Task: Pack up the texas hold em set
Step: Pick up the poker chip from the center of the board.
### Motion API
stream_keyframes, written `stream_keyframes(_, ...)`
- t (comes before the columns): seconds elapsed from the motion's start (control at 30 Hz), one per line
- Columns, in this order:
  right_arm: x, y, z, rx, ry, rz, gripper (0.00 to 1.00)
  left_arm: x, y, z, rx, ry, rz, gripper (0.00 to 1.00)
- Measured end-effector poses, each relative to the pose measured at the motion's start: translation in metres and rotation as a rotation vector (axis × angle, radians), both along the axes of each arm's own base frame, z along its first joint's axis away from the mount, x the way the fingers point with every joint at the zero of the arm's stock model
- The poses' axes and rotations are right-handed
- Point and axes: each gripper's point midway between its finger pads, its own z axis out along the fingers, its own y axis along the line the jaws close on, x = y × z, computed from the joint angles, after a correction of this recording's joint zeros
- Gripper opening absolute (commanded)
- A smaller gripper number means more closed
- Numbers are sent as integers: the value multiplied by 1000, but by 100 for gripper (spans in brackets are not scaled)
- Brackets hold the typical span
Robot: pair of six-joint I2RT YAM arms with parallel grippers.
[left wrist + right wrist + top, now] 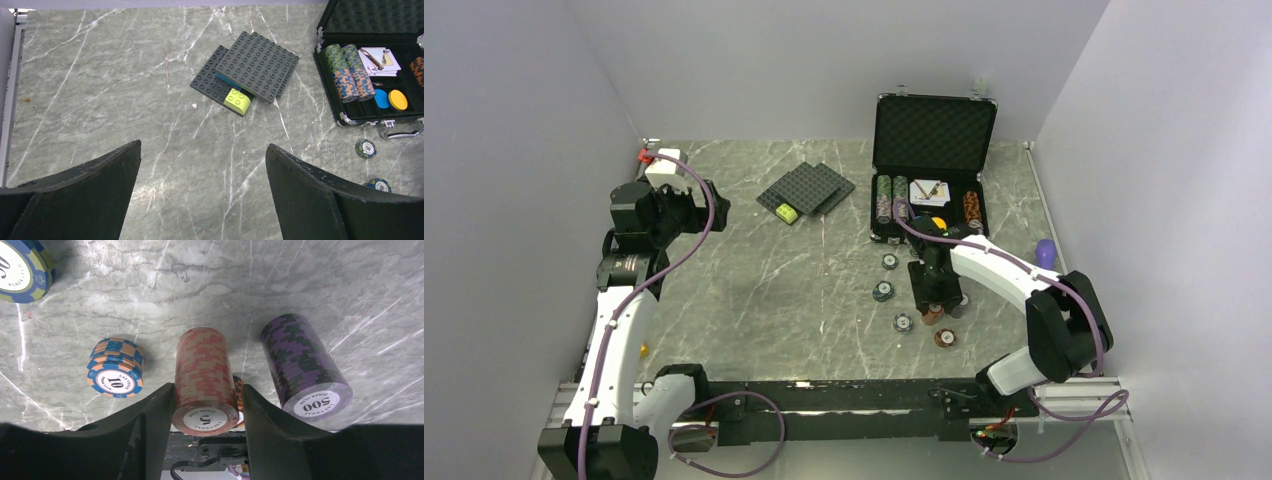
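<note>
Two pincers apart, one straddling a chip stack

Your right pincer [207, 387] is down at the desk [774, 280], just in front of the open briefcase [934, 130]. Its jaws stand apart on either side of an upright red-brown stack [202, 360] whose top chip reads 5. In the wrist view, the finger [150, 425] on the left lies against the stack. The one on the right shows a thin gap with an orange-edged chip behind it, so you do not have a clamp yet. Just beside that stack stands a purple stack [305, 365] marked 500. On the other side is a short blue-and-orange stack [116, 367] marked 10. Both stand apart from the fingers.

Your left pincer [202, 150] hangs above the desk with its jaws spread wide, well apart from the set.

The briefcase sits at the far right of the desk with its lid up. Inside you can see two rows of chips [347, 72] lying on edge, cards [382, 60], a blue disc [381, 98] and an orange disc [398, 99]. Several loose chips [883, 291] lie on the desk in front of the case, to the left of your right pincer. Dark studded plates [257, 65] with a lime brick [238, 100] lie left of the case.
</note>
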Motion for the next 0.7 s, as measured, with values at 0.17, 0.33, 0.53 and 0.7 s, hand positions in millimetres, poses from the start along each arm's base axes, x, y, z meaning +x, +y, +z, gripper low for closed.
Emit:
stream_keyframes(0.17,0,1,0,7,2,2,20,0,0,0,0,0,0,98)
stream_keyframes(0.33,0,3,4,23,-14,2,0,0,0,0,0,0,0,98)
stream_keyframes(0.53,22,12,31,68,-121,1,0,0,0,0,0,0,0,98)
stream_keyframes(0.7,76,18,72,88,-341,-27,0,0,0,0,0,-1,0,98)
